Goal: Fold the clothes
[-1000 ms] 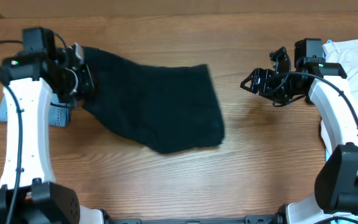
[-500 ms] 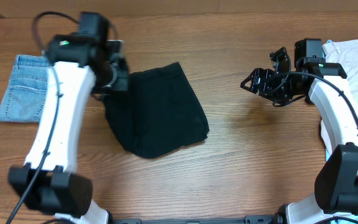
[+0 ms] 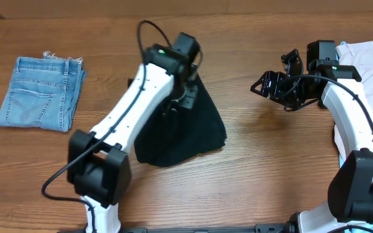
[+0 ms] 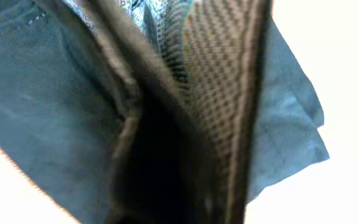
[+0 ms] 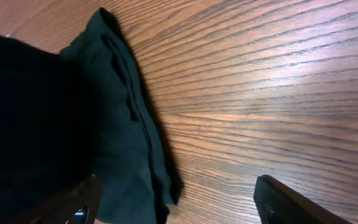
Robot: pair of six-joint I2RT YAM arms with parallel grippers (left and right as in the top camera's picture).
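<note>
The black shorts (image 3: 190, 133) lie bunched in the middle of the table, drawn up to a peak under my left gripper (image 3: 184, 97). That gripper is starting to open at the shorts' upper edge. In the left wrist view, dark fabric (image 4: 61, 112) and a mesh-textured band (image 4: 219, 87) fill the frame and hide the fingers. My right gripper (image 3: 259, 86) is open and empty, to the right of the shorts and above bare wood. In the right wrist view (image 5: 179, 205) its jaws stand wide apart, with a folded edge of the shorts (image 5: 120, 130) at the left.
Light-blue frayed denim shorts (image 3: 41, 94) lie flat at the far left. Pale garments (image 3: 371, 55) are piled at the right edge behind the right arm. Bare wood (image 3: 277, 162) shows between the shorts and the right arm.
My left arm has swung from the far left to the middle, pulling the shorts' edge with it. The shorts are now narrower and bunched. The denim shorts are uncovered. The right arm has not moved.
</note>
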